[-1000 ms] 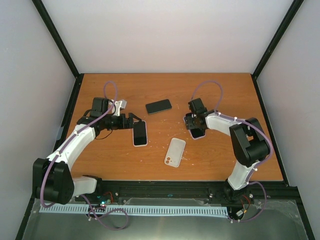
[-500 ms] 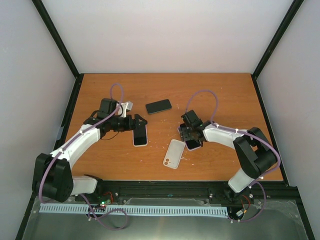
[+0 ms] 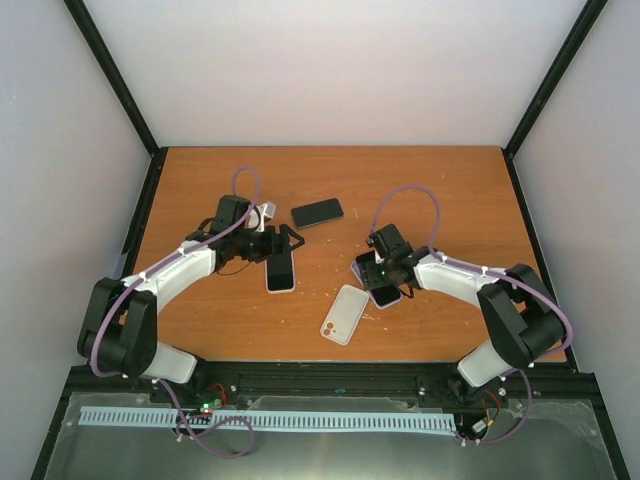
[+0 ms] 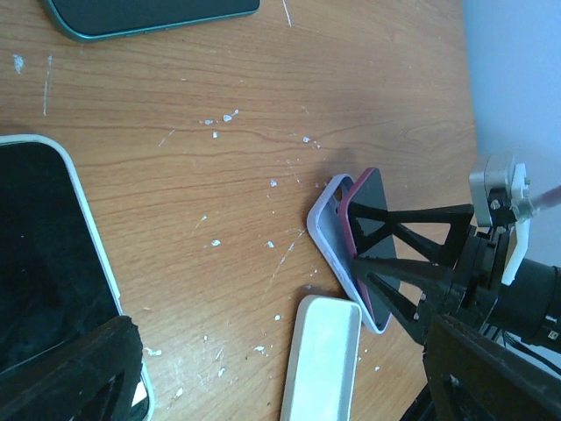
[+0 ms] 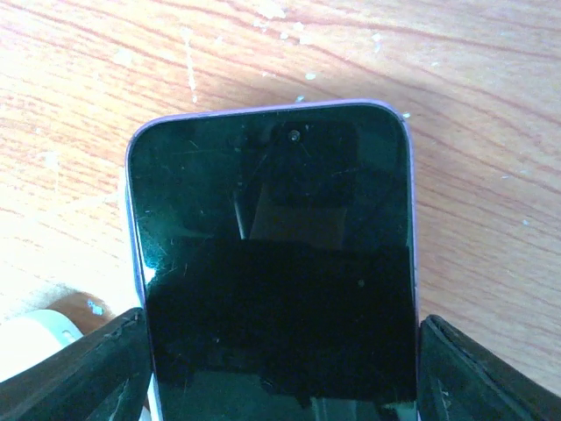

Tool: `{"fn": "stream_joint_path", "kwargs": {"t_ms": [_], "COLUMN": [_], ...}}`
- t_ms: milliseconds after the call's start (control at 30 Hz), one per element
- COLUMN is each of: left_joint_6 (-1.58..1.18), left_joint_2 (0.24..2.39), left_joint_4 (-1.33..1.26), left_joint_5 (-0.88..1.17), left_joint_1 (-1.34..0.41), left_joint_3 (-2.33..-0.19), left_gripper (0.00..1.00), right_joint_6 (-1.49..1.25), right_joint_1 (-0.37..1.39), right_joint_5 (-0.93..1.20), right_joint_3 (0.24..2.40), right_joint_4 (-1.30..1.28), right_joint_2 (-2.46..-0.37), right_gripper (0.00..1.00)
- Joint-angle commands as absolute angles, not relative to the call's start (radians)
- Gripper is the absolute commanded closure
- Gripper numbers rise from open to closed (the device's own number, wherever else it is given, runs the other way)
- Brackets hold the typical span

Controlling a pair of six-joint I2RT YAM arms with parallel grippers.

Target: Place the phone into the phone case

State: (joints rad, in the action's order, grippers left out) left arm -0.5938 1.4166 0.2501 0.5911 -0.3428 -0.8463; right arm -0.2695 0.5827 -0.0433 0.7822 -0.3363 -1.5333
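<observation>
On the orange wooden table (image 3: 450, 200), the dark rectangular phone (image 3: 317, 212) lies farthest back, near the middle; the white-rimmed phone (image 3: 280, 268) lies nearer and left of it; the white plastic phone case (image 3: 345, 314) lies nearest the arms; the purple-edged phone (image 3: 386, 291) sits just right of and behind that case.

I'm watching through the top camera, which is looking down from above and behind the arm bases (image 3: 170, 368), taking in the whole table (image 3: 450, 190). My left wrist camera is sitting low near nine o'clock, facing three o'clock across the tabletop at the right gripper (image 4: 358, 241). My right wrist camera is pointing down, very close over the purple-edged phone (image 5: 276, 263). All three views are sharing that phone.
</observation>
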Motion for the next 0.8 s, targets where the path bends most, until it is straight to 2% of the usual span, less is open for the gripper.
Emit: {"fn": "stream_joint_path", "kwargs": {"t_ms": [0, 100, 200, 400, 533, 767], "left_joint_6": [-0.631, -0.633, -0.638, -0.669, -0.700, -0.760], "left_joint_2": [1.452, 1.476, 1.502, 1.564, 1.637, 1.765], "left_joint_4": [0.189, 0.184, 0.177, 0.126, 0.083, 0.005], "left_joint_5": [0.591, 0.591, 0.589, 0.594, 0.595, 0.622], "left_joint_1": [-0.357, -0.362, -0.373, -0.422, -0.483, -0.573], "left_joint_3": [-0.893, -0.893, -0.900, -0.936, -0.967, -1.013], "left_gripper": [0.12, 0.12, 0.13, 0.17, 0.20, 0.31], "right_joint_6": [-0.259, -0.259, -0.252, -0.246, -0.238, -0.245], "right_joint_1": [0.584, 0.584, 0.584, 0.552, 0.500, 0.384], "right_joint_5": [0.064, 0.047, 0.030, 0.076, 0.125, 0.250], "right_joint_3": [0.761, 0.765, 0.773, 0.779, 0.766, 0.682], "right_joint_4": [-0.329, -0.338, -0.355, -0.379, -0.367, -0.255], "right_joint_2": [-1.567, -1.576, -1.555, -1.484, -1.467, -1.475], "right_gripper": [0.23, 0.20, 0.13, 0.13, 0.23, 0.50]}}
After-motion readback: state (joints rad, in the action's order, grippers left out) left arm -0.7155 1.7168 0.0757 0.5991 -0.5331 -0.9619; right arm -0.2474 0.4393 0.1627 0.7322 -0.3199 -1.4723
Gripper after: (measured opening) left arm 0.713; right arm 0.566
